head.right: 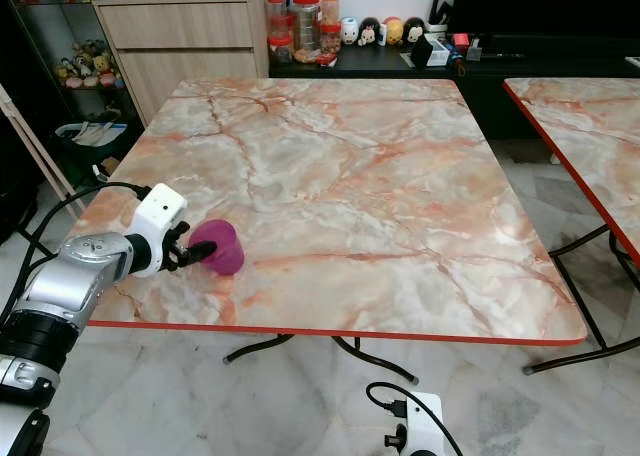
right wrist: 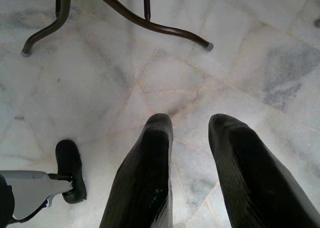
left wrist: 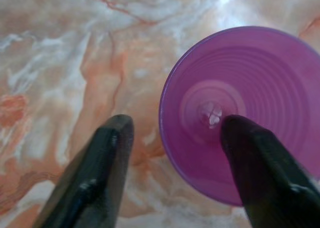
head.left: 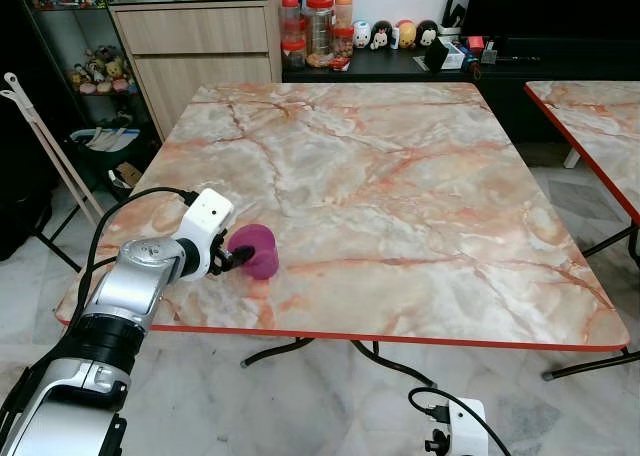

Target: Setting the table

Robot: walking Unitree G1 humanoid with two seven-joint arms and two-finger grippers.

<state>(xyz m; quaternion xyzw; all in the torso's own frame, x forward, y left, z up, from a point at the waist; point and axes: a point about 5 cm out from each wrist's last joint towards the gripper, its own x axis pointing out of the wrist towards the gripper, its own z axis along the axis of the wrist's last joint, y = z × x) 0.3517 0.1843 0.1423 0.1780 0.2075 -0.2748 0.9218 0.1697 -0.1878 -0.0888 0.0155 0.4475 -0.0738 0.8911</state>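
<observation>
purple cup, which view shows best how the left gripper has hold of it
The left wrist view: it looks straight into the purple cup, with one finger inside the rim and the other outside. The eye views show the cup on the marble table near its front-left corner, its mouth toward the left gripper.

Jars [head.left: 318, 31] and figurines [head.left: 398, 34] line the dark sideboard [head.left: 400, 64].

A home dining area: marble-patterned table [head.left: 400, 176], wooden sideboard [head.left: 200, 46] with food jars [head.left: 318, 31] (and toy figurines [head.left: 395, 34]).
</observation>
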